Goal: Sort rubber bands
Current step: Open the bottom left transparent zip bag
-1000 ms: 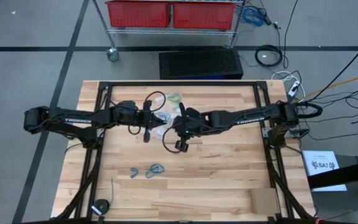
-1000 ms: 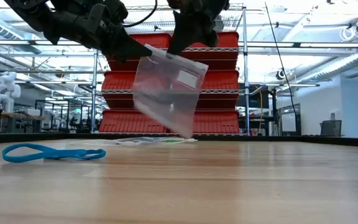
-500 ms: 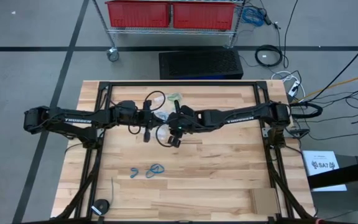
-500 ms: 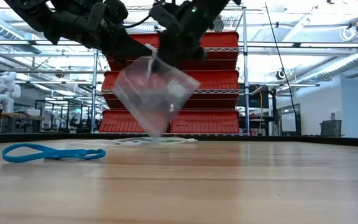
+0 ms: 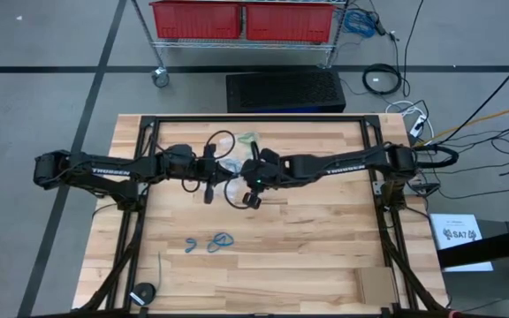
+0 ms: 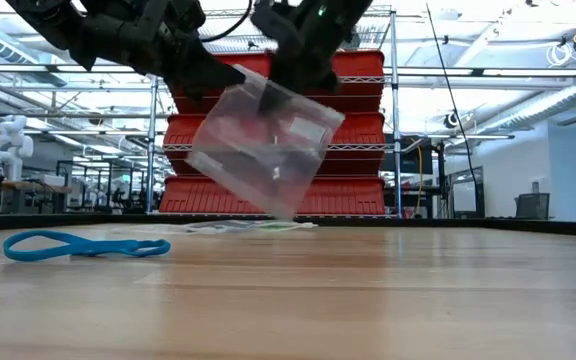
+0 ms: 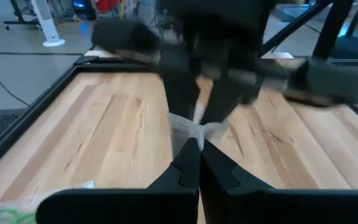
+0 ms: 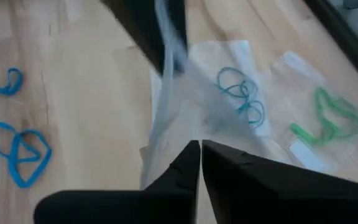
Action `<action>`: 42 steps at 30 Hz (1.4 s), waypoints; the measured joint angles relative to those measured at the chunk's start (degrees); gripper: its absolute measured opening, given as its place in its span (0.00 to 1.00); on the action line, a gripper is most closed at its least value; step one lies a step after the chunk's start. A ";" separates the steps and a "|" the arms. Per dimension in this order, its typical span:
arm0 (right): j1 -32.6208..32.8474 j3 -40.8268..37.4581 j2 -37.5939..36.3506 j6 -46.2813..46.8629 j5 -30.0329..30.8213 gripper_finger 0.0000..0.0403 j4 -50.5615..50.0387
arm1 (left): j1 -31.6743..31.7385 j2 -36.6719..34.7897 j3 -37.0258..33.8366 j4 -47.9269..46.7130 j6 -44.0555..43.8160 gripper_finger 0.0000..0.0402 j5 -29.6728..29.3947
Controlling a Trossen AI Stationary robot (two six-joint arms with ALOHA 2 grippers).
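A clear zip bag (image 6: 263,150) hangs above the table's middle between my two grippers. Only my left gripper (image 5: 223,168) (image 7: 199,146) is shut on it; my right gripper's fingers are at its mouth. Bright blue rubber bands (image 5: 210,242) (image 6: 83,245) (image 8: 16,152) lie loose on the wood nearer the front edge. Teal rubber bands (image 8: 241,94) and green ones (image 8: 327,121) (image 5: 248,139) lie in flat clear bags on the table toward the far edge. My left gripper pinches a bunched bit of the bag's upper edge (image 7: 195,129) between its two fingers, coming nearly level from the table's left. The bag hangs below, clear of the table. My right gripper reaches past the bag's upper edge (image 6: 270,92) a little beside the left one, slanting down from the table's right. The bag hangs tilted below its fingers (image 6: 286,70), lifted clear.
A black frame (image 5: 254,119) runs round the work area. A black cable with a round foot (image 5: 144,291) lies at the near left corner, and a cardboard piece (image 5: 376,284) at the near right. Bare wood lies toward the near right.
My right gripper has moved toward the left gripper and sunk a little. Its fingers stayed shut; now they are at the bag's upper edge. The bag dropped and swung meanwhile, and now hangs more tilted between both grippers.
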 joint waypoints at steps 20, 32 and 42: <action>-0.65 -5.50 1.79 2.12 1.01 0.29 15.38 | -0.47 0.00 0.00 0.99 0.00 0.00 -2.32; -2.04 -5.47 -1.66 1.44 -6.35 0.64 8.99 | -0.47 0.00 -3.70 3.16 -3.48 0.00 -3.33; -0.88 -5.47 -9.62 0.84 -6.26 0.64 3.35 | -0.25 0.00 -5.48 2.97 -2.84 0.00 -5.35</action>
